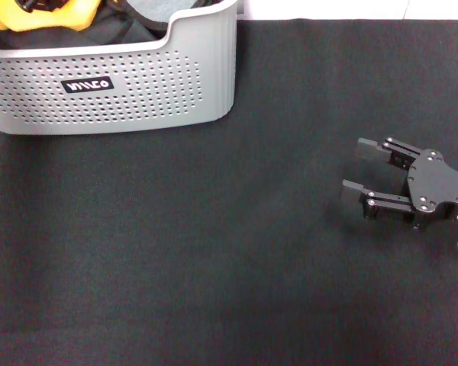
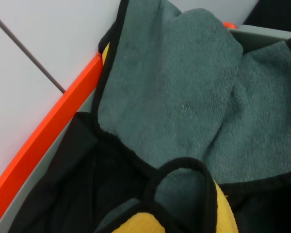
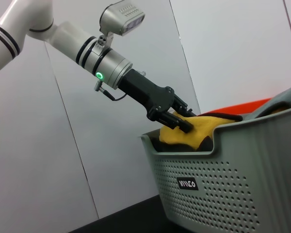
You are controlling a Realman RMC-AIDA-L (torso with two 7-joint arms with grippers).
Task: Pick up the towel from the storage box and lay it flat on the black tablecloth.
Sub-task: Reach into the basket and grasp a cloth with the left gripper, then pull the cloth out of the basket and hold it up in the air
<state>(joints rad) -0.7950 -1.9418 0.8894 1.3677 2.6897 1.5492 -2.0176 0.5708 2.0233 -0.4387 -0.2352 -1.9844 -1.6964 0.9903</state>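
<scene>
The light grey storage box stands at the far left of the black tablecloth. The towel bulges above the box's rim, yellow face up. In the right wrist view my left gripper reaches down over the storage box and is closing on the yellow towel. The left wrist view is filled by the towel, showing its grey face, black trim and a yellow fold. My right gripper hovers open above the cloth at the right, holding nothing.
Dark cloth lies deeper inside the box. An orange strip runs along the edge of the box. The tablecloth stretches flat between the box and the right gripper.
</scene>
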